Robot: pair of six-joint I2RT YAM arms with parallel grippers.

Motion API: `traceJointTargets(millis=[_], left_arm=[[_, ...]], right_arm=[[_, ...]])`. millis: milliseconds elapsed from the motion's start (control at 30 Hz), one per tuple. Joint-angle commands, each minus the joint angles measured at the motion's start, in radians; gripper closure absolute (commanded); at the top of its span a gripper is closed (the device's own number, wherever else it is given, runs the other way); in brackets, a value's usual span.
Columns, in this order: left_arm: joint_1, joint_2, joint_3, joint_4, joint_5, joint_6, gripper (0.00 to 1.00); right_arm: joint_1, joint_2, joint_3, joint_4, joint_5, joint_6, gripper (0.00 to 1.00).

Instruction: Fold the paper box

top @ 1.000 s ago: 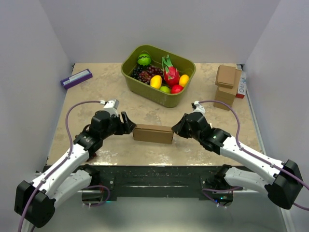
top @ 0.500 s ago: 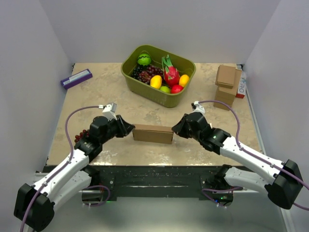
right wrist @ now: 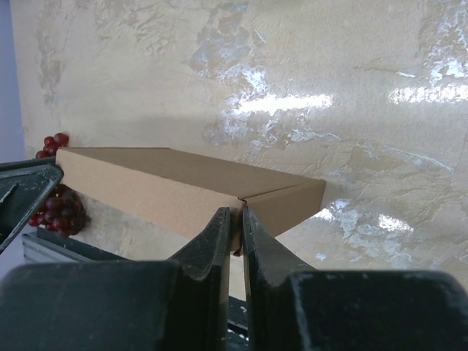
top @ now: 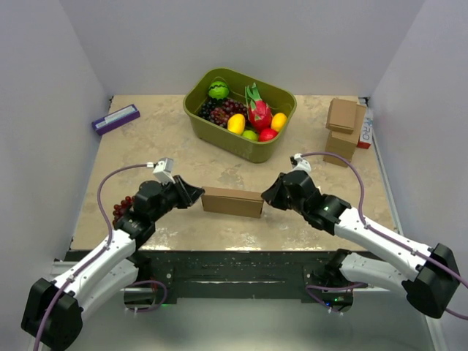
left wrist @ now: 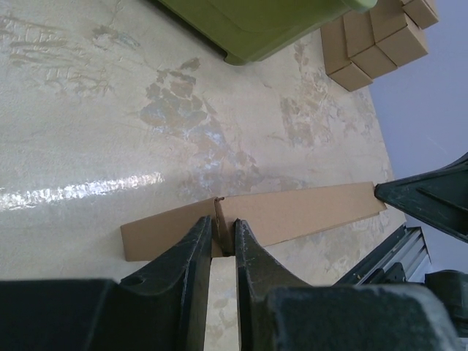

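The paper box (top: 232,202) is a thin, closed brown cardboard box lying crosswise near the table's front, between my two grippers. My left gripper (top: 196,194) is at its left end. In the left wrist view the box (left wrist: 300,212) crosses the frame, and the narrow left gripper (left wrist: 223,235) pinches the box's end corner. My right gripper (top: 266,196) is at the right end. In the right wrist view it (right wrist: 235,225) is shut on the near corner of the box (right wrist: 161,183). I cannot tell whether the box rests on the table or is lifted.
A green bin (top: 196,111) of toy fruit stands behind the box. A stack of small cardboard boxes (top: 342,128) is at the back right, and a purple box (top: 115,118) at the back left. A loose bunch of red grapes (top: 123,207) lies by the left arm.
My left gripper has closed and turned a little, uncovering the loose grapes. The box and the right arm have hardly moved.
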State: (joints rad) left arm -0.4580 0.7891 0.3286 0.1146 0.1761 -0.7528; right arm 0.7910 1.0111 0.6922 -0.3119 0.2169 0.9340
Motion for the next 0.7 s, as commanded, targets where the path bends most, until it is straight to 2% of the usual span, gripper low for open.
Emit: traceJointTargets(millis=[0,100,300,500,667], left_arm=[[-0.002,0.056,-0.066,-0.167,0.025,0.024,0.90],[-0.004,0.050,-0.089,-0.138,0.025,0.029,0.91],[-0.002,0.065,-0.120,-0.098,0.031,0.021,0.92],[-0.004,0.078,-0.100,-0.107,0.020,0.038,0.92],[-0.004,0.088,-0.095,-0.105,0.019,0.043,0.92]], right_arm=[[0.001,-0.002,-0.059,-0.148,-0.008,-0.043,0.94],[0.004,-0.012,-0.083,-0.147,-0.031,-0.046,1.00],[0.007,-0.022,-0.129,-0.168,-0.034,-0.035,1.00],[0.010,-0.052,-0.102,-0.259,-0.007,-0.050,1.00],[0.037,0.004,-0.066,-0.348,0.031,-0.073,0.98]])
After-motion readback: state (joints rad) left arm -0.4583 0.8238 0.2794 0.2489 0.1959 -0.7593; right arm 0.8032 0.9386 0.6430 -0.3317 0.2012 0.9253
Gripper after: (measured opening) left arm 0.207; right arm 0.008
